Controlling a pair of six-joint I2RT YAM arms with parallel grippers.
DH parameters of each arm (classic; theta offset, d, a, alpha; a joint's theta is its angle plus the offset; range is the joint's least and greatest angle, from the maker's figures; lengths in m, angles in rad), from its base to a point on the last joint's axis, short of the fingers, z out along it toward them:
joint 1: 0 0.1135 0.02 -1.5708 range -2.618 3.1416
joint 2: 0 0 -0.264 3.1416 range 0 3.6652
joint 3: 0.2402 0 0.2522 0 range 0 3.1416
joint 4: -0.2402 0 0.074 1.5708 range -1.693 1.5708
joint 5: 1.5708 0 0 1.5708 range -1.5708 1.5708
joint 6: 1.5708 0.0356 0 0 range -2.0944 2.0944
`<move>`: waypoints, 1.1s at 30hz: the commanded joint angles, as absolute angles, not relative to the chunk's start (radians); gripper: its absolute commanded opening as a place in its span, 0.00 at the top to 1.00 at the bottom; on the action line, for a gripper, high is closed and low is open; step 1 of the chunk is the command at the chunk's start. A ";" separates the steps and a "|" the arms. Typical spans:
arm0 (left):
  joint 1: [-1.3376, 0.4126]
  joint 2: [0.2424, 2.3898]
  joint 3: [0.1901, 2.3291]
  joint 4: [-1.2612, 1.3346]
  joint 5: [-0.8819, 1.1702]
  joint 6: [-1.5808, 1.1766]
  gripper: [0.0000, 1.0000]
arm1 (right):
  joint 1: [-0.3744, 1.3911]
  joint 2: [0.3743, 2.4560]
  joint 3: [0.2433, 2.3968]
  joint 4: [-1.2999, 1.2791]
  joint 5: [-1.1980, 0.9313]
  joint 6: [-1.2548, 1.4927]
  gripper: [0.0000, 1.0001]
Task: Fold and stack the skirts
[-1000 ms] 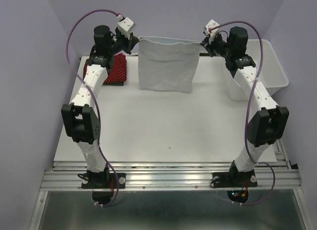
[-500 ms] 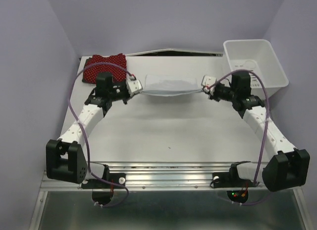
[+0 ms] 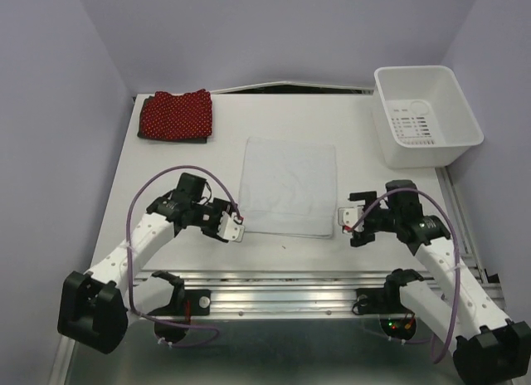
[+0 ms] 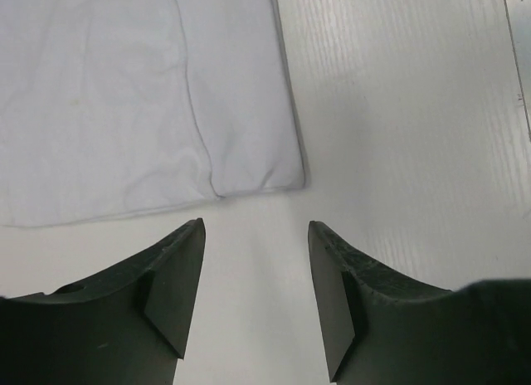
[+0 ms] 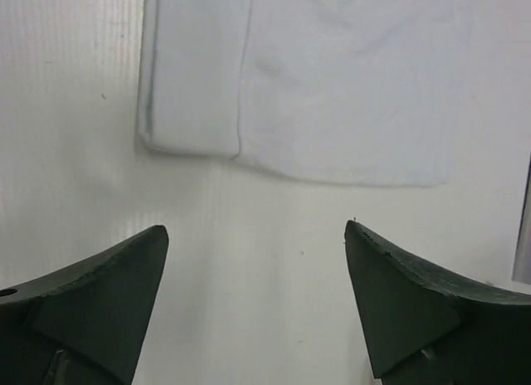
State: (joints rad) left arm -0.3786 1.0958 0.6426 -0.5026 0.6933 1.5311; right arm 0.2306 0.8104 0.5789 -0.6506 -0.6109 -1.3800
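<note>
White skirt [image 4: 124, 95] just beyond left end effector [image 4: 255, 229].

A white rectangular plastic bin [image 3: 431, 154] with a perforated floor stands at the far right corner of the white desk [image 3: 191, 161]. Lilac walls [image 3: 290, 28] surround it, and aluminium rails [image 3: 282, 292] line the near edge.
</note>
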 commanded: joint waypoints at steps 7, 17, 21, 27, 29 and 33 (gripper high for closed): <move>-0.379 1.236 0.858 -0.272 0.660 0.830 0.44 | 0.232 1.243 0.973 -0.543 -0.488 -0.754 0.20; -0.339 1.666 1.089 -0.261 0.624 0.102 0.59 | 0.251 1.661 1.235 -0.531 -0.419 -0.730 0.44; -0.337 1.680 1.077 -0.223 0.572 0.107 0.59 | 0.271 1.738 1.226 -0.557 -0.367 -0.756 0.51; -0.353 1.605 1.085 -0.239 0.551 0.241 0.60 | 0.360 1.772 1.137 -0.627 -0.295 -0.764 0.59; -0.351 1.598 1.089 -0.252 0.493 0.270 0.60 | 0.412 1.773 1.129 -0.672 -0.301 -0.755 0.61; -0.307 1.708 1.153 -0.362 0.557 0.241 0.64 | 0.503 1.764 1.126 -0.761 -0.339 -0.703 0.62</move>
